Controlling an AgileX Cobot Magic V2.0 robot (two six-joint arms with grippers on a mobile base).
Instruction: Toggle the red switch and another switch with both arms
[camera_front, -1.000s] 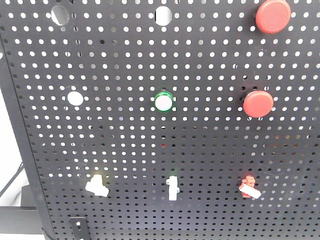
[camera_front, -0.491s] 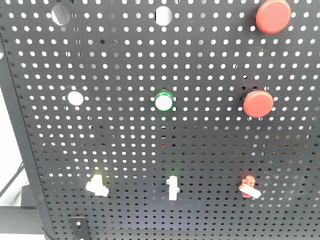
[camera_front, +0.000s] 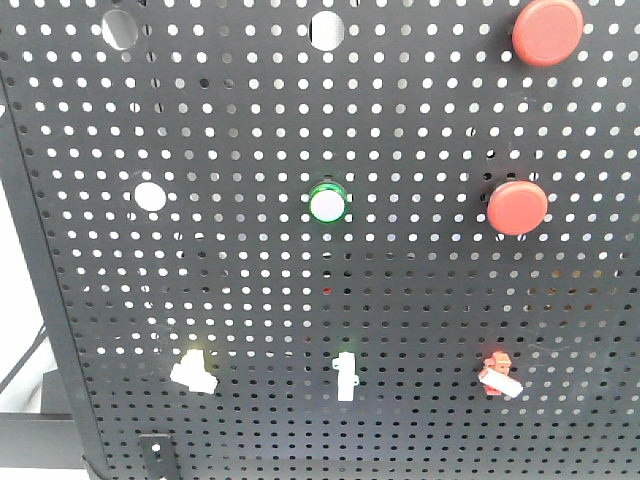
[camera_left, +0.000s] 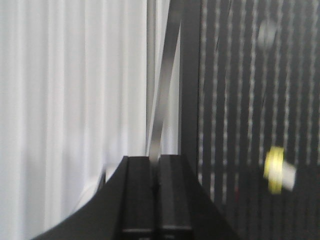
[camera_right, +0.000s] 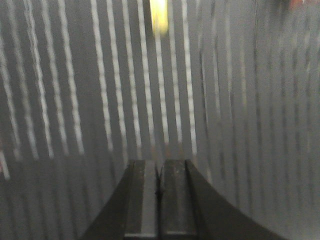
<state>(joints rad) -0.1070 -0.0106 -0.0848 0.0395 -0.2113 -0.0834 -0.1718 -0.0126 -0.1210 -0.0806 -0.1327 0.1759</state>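
In the front view, the red switch sits low on the right of the black pegboard, its white lever angled down to the right. The other switch, pale yellow with a white lever, sits low on the left. Neither arm shows in this view. The left wrist view is blurred: my left gripper is shut and empty by the board's left edge, and the yellow switch lies off to its right. My right gripper is shut and empty, facing the streaked board.
A green-based white toggle stands between the two switches. Above are a round green button, two big red push buttons and open round holes. White curtain fills the left. A yellow blur shows ahead of the right gripper.
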